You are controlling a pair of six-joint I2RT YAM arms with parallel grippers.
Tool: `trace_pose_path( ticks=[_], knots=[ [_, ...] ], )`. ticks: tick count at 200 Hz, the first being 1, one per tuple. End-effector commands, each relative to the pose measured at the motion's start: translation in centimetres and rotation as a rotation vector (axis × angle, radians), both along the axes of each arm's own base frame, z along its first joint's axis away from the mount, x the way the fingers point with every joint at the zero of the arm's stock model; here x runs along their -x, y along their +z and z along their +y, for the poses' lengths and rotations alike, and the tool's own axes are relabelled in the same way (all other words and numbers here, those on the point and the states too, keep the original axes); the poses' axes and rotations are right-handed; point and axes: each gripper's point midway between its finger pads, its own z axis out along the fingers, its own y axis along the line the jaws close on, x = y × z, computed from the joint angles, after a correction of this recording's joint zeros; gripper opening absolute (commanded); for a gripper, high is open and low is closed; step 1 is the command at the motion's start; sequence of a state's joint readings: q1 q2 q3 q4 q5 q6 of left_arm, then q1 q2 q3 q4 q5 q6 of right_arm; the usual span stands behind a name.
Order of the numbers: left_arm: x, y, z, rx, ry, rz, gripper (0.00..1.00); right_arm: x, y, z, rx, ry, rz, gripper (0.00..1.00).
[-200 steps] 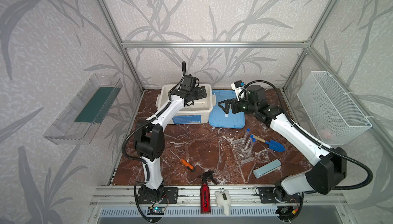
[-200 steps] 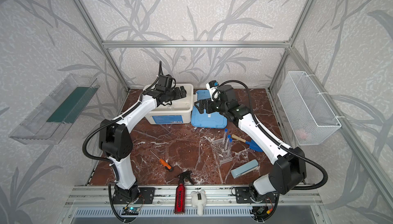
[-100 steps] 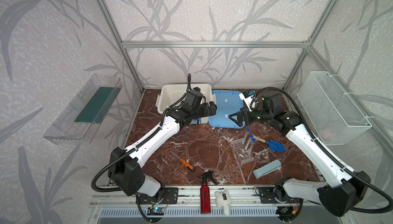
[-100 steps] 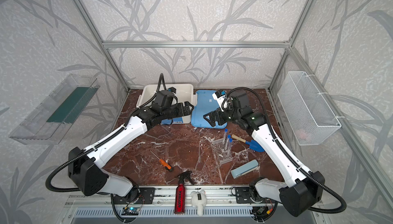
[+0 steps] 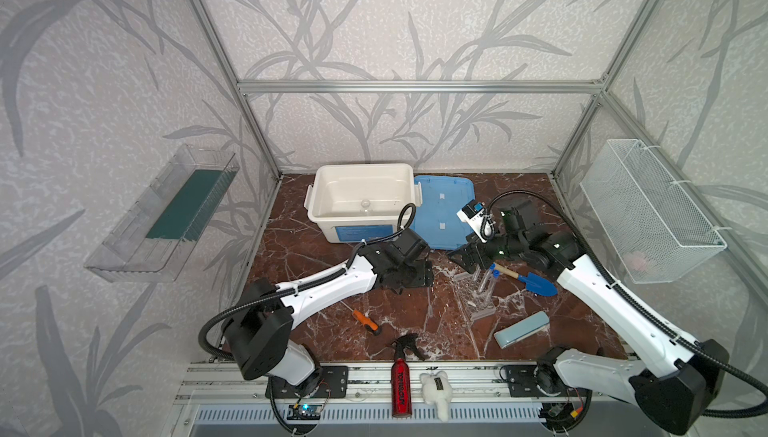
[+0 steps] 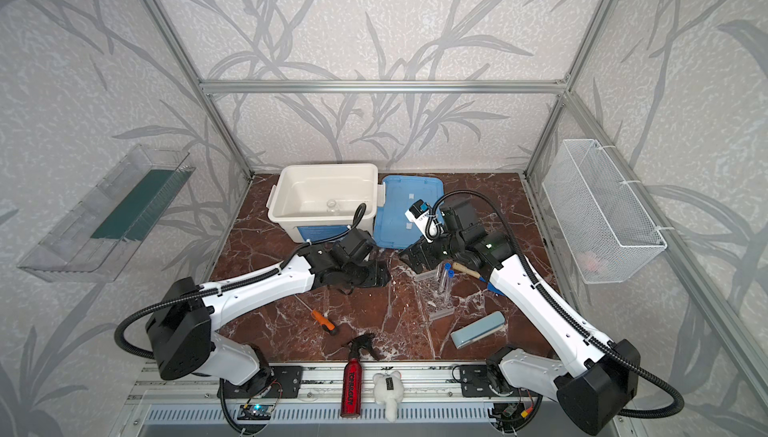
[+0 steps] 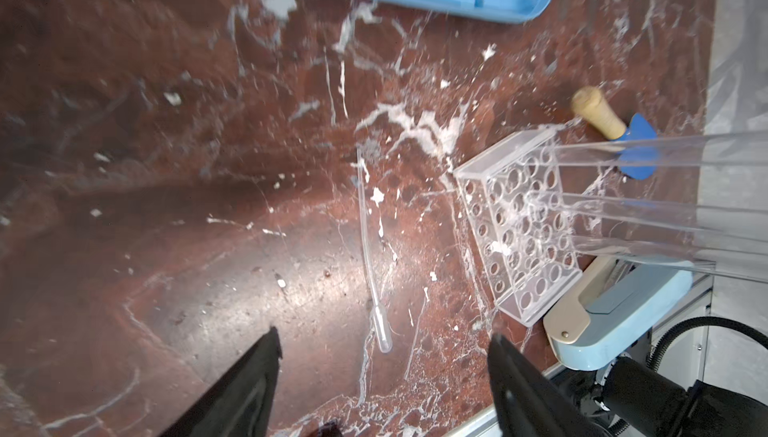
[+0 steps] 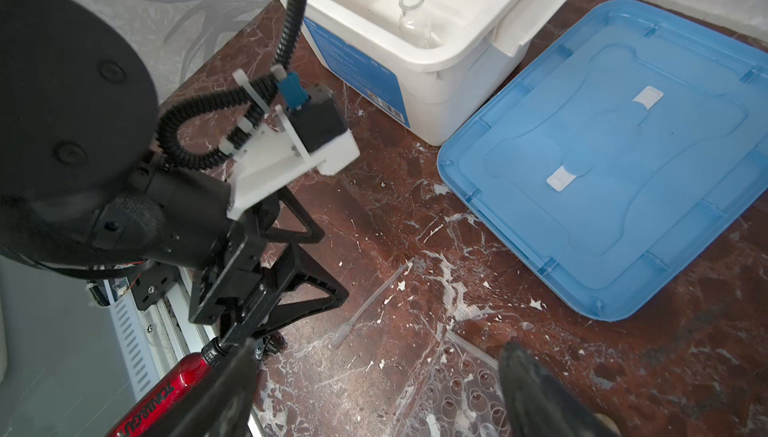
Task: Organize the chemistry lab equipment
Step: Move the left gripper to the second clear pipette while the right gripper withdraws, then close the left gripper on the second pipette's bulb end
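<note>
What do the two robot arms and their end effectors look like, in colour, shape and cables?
Both arms have white link shells with black joint housings. A black corrugated cable loops along each arm. The left end effector and right end effector have black tapering fingers on triangular open frames. A white bracket holds a black wrist camera with a blue plug. Small green lights glow near the right wrist.

My working cell, seen in both top views: walls papered pale grey with darker leaf sprays [image 5: 395, 40], framed by aluminium struts [image 5: 415, 87]. The desk [image 5: 316, 331] is red-brown marble veined white, evenly lit. I see a clear wall shelf [image 5: 162, 214] with a dark green liner at left, a white wire basket [image 5: 648, 210] at right, and a slotted aluminium rail [image 6: 316, 381] along the near edge.
</note>
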State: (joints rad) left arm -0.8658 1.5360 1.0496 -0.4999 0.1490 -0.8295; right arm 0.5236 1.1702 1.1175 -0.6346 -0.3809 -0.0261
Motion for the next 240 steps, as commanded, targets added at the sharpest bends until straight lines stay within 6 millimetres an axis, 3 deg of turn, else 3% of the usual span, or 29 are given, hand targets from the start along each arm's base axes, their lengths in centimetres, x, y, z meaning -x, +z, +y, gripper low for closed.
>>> trace_pose_path(
  ticks=[1, 39, 77, 109, 179, 240],
  knots=[
    [1.4, -1.7, -0.4, -0.043, 0.001, 0.050, 0.70, 0.3, 0.9, -0.3, -0.015, -0.018, -0.035, 0.88],
    [3.2, -4.7, -0.7, -0.128, -0.019, 0.099, 0.58, 0.8, 0.9, 0.1, -0.022, 0.002, -0.042, 0.87],
    [4.5, -6.2, -1.0, -0.220, -0.077, 0.116, 0.53, 1.3, 0.0, -0.1, 0.018, 0.013, -0.037, 0.86],
    [5.0, -7.5, -1.1, -0.240, -0.094, 0.147, 0.51, 1.3, -0.3, -0.2, 0.025, -0.004, -0.005, 0.99],
    [4.7, -8.1, -0.7, -0.297, -0.104, 0.145, 0.45, 1.0, -1.2, -0.5, 0.048, -0.026, -0.002, 0.99],
    [4.2, -8.1, -0.2, -0.327, -0.101, 0.112, 0.26, 0.9, -1.9, -0.4, 0.059, -0.024, 0.009, 0.99]
  ],
)
